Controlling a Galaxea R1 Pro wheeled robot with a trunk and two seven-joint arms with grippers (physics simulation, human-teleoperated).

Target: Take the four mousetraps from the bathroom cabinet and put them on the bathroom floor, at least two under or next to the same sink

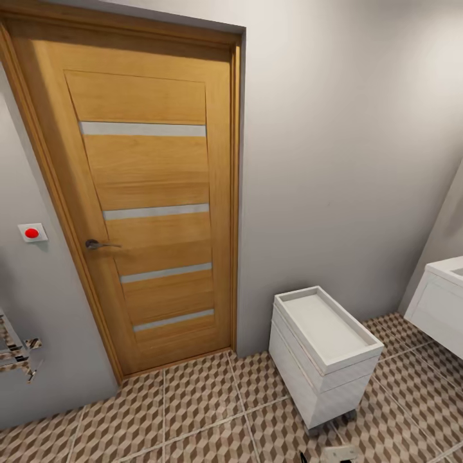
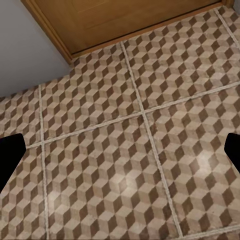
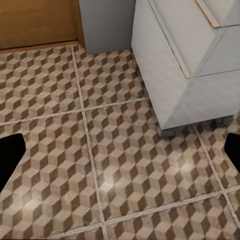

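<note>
The mousetraps are out of view. A low white cabinet [image 1: 325, 350] with closed drawer fronts and a shallow tray top stands on the bathroom floor [image 1: 193, 411] against the grey wall. The bathroom sink [image 1: 442, 302] on its white vanity shows at the right edge. In the left wrist view, my left gripper [image 2: 120, 155] hangs open over bare cube-pattern floor [image 2: 125, 150], its black fingertips [image 2: 10, 160] far apart. My right gripper [image 3: 120, 152] is also open and empty, above the floor [image 3: 115, 165] just in front of the cabinet [image 3: 185, 60].
A closed wooden door [image 1: 148, 206] with a metal handle [image 1: 101, 244] fills the left half of the wall. A red button plate [image 1: 32, 232] sits on the wall left of it. A chrome rail [image 1: 16, 354] juts in at the far left.
</note>
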